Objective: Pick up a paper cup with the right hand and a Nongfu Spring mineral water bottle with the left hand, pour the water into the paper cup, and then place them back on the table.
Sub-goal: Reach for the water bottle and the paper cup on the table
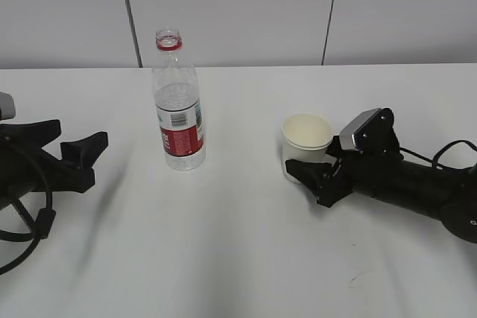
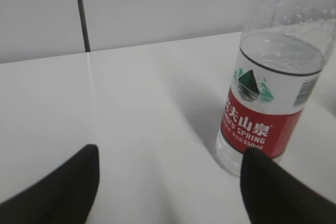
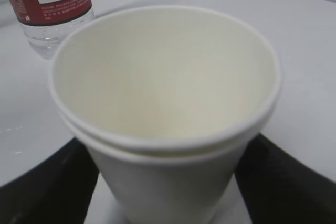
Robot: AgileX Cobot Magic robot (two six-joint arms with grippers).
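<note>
We see our left hand (image 1: pixel 80 153) open, held above the white worktop (image 1: pixel 223 243) | uncapped water bottle (image 1: pixel 179 109) upright just right of it, untouched | paper cup (image 1: pixel 306 141) upright further right, between our right hand's (image 1: pixel 307 174) fingers; grip unclear.

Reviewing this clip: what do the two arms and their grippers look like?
Both arms are matte black. The left gripper has blunt, wedge-shaped black fingers, a loose black cable looping beside it and a grey part at the frame edge. The right gripper carries a grey box-shaped wrist module and a thin black cable behind.
</note>
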